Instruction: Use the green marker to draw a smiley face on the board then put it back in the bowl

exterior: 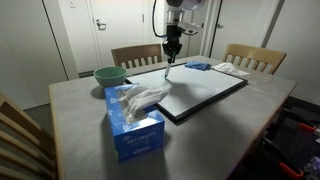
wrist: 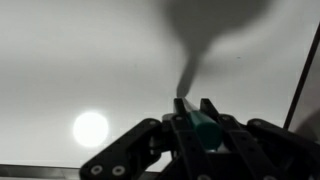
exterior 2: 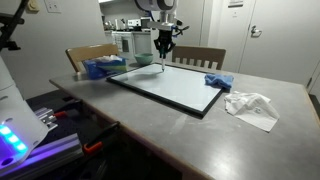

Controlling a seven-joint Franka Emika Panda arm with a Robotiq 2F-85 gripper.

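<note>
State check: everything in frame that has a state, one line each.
gripper: shut on the green marker
green marker: held, tip down over the board, contact unclear
board: flat on the table, no marks visible
bowl: upright, marker not in it
tissue box: open, tissue sticking out
blue cloth: crumpled beside the board

Glossy white board [wrist: 100, 60] (lamp glare shows); matt grey table [exterior: 78, 105].

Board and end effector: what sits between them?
The green marker, held in the end effector, points at the board; the wrist view shows it.
</note>
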